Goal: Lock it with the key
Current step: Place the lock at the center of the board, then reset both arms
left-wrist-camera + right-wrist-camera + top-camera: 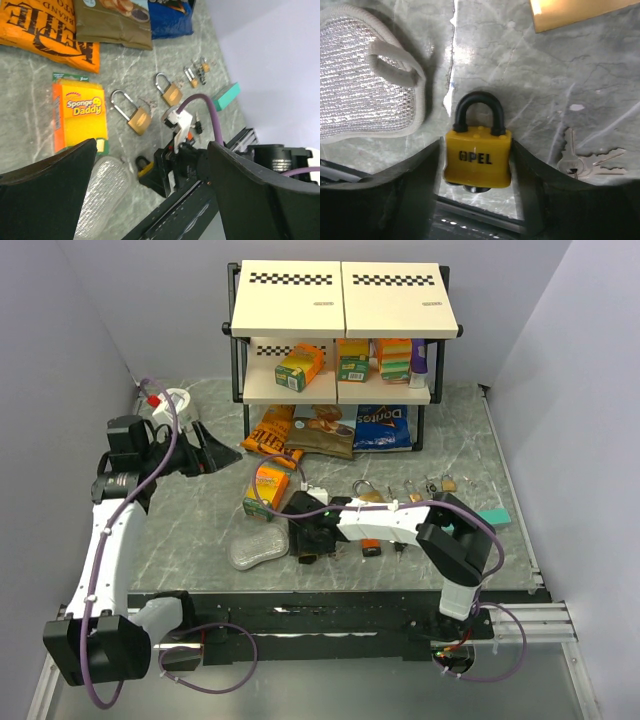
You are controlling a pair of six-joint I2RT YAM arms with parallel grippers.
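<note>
Yellow padlock [477, 156] w/ black shackle [476, 102] (body stamped OPEL) on desk [545, 75] beside silver mesh pad [360, 85], btwn opening R fingers [410, 200]. L fingers [45, 200] spread wide, holding nothing.

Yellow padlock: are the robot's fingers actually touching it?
Not touching. The right wrist view shows both fingers opening away from the sides of the yellow padlock, with small gaps visible.

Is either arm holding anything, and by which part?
The right gripper has let go of the yellow padlock; the left gripper holds nothing.
</note>
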